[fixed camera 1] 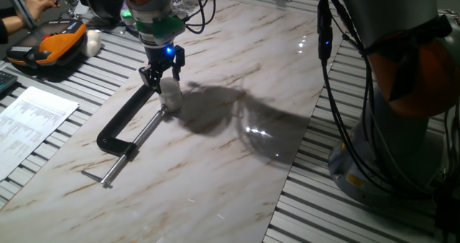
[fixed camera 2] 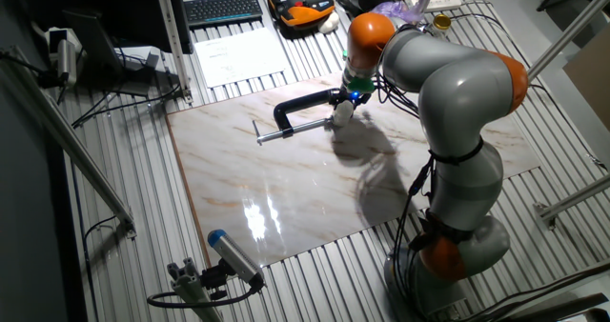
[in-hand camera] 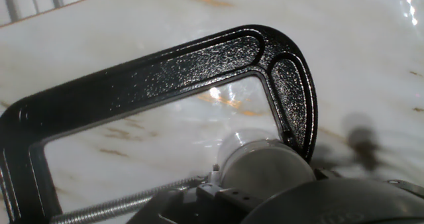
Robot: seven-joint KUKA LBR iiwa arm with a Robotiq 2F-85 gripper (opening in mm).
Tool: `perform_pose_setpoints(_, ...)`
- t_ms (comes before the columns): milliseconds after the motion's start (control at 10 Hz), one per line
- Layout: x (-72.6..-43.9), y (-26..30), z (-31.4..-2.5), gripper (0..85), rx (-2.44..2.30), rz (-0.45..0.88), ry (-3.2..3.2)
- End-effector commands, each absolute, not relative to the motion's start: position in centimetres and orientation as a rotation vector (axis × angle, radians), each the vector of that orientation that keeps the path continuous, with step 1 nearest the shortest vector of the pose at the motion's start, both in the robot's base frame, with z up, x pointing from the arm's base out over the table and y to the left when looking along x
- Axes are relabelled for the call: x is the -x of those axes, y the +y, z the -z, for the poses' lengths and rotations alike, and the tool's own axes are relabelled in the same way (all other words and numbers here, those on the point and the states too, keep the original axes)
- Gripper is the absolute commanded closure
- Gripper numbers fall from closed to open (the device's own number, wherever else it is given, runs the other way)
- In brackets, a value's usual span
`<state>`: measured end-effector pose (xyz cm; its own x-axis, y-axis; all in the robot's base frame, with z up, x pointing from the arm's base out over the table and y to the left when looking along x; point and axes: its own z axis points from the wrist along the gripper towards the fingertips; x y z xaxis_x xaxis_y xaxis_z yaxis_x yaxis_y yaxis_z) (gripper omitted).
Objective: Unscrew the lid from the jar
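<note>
Jar (fixed camera 1: pixel 171 98): you see it upright on the marble tabletop (fixed camera 1: pixel 215 164), inside the mouth of the black C-clamp (fixed camera 1: pixel 128 124), directly under your gripper
Lid (fixed camera 1: pixel 169 85): on top of the jar, between the fingertips
Gripper (fixed camera 1: pixel 164 76): fingers set narrowly about the lid; you cannot tell whether they actually pinch it

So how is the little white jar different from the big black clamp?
The jar is tiny and whitish, while the black C-clamp is far bigger and dark. The jar stands upright under the gripper; the clamp lies flat on its side. The jar is round and squat; the clamp is long and hooked. Both rest on the marble table.
</note>
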<state>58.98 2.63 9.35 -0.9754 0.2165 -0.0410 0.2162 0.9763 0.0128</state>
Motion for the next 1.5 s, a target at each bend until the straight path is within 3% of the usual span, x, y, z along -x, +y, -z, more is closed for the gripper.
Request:
perform_pose_setpoints(0,-58.98,2.63,-9.34,34.0,-0.302,-0.016,3.084)
perform_pose_setpoints(1400,-59.03,2.76,-9.40,34.0,0.277,-0.019,3.041)
